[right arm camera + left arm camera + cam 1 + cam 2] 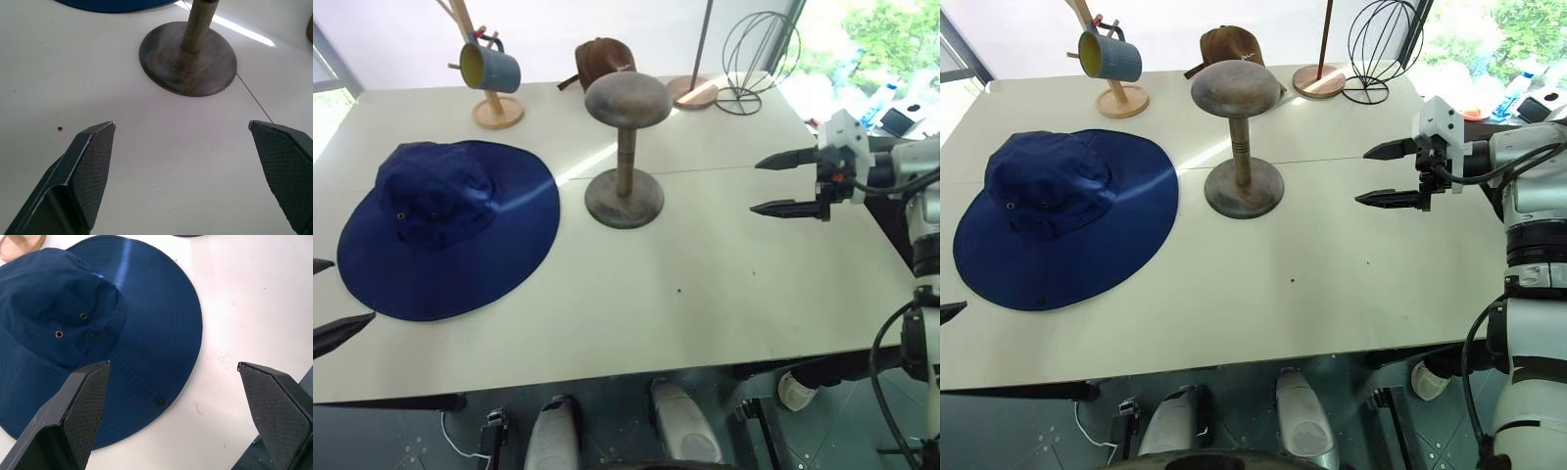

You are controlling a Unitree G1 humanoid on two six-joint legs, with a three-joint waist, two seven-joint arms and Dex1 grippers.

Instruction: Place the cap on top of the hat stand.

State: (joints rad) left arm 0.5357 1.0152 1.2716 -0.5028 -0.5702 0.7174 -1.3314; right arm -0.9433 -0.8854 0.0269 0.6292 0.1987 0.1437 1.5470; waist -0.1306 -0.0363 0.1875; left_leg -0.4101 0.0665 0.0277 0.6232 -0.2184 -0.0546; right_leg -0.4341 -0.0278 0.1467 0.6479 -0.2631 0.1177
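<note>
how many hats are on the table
2: the navy cap lies flat on the table's left side; a smaller brown cap sits at the far edge behind the hat stand, partly hidden.

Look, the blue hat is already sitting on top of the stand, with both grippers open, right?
Not quite. The hat lies flat on the table, left of the stand, whose top is bare, as the left eye view shows. Both grippers are open.

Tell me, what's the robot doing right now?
Both grippers open, left, right. Cap flat on table, hat stand bare. Nothing in the way.
</note>
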